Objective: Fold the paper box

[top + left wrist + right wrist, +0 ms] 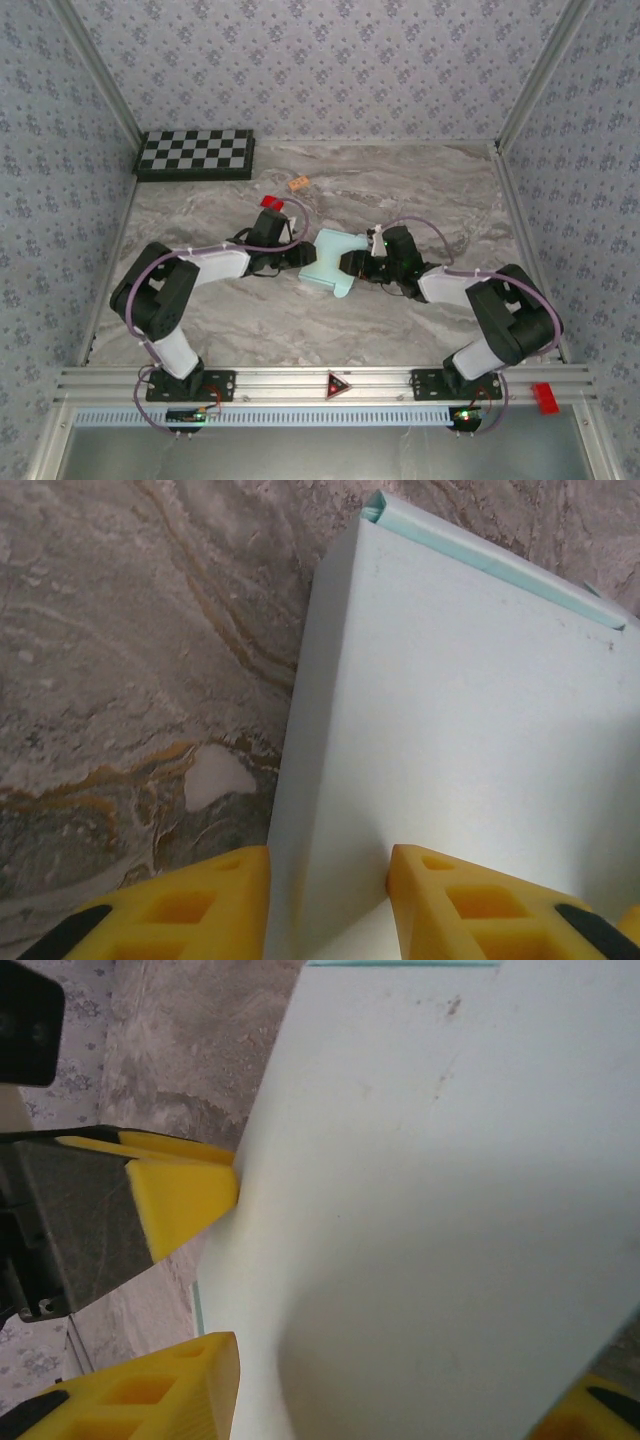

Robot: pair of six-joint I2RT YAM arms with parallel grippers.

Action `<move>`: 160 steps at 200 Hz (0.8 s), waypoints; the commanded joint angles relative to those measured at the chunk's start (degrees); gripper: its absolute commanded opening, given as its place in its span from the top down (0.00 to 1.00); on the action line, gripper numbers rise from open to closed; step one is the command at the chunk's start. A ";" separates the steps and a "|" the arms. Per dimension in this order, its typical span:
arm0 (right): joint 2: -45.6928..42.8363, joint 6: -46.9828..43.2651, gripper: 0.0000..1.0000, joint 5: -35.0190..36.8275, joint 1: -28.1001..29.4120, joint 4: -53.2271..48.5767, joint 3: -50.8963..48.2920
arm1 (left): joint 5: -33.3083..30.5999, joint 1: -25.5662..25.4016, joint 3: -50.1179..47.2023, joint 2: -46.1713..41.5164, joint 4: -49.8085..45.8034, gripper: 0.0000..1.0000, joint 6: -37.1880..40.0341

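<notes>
The pale aqua-blue thin cardboard box (pixel 328 262) lies midway between the left and right edges of the grey marbled worktop (pixel 430 190). The left arm's yellow fingers (pixel 180 905) stand part open at its side fold. The right arm's yellow fingers (pixel 150 1395) straddle a broad panel; whether they clamp it I cannot tell.
</notes>
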 commanded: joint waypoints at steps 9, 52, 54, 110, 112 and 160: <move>-3.69 -3.53 0.49 0.38 1.17 -2.74 1.57 | 5.43 -0.67 1.87 2.94 1.88 0.60 -0.43; -4.64 -4.67 0.49 0.83 1.27 -4.81 3.61 | 9.41 -0.61 2.70 5.14 5.45 0.58 -1.63; -4.76 -4.75 0.49 0.86 1.32 -4.82 3.72 | 9.55 -0.63 2.70 5.19 5.54 0.58 -1.72; -6.74 -6.07 0.49 3.33 1.52 -7.99 6.64 | 10.58 -0.61 2.85 6.23 6.55 0.56 -2.19; -6.82 -6.09 0.49 3.36 1.52 -8.10 6.78 | 10.55 -0.65 2.83 6.26 6.54 0.56 -2.17; -6.22 -6.49 0.49 4.08 1.74 -9.76 9.29 | 10.54 -0.61 3.09 6.09 6.52 0.55 -2.06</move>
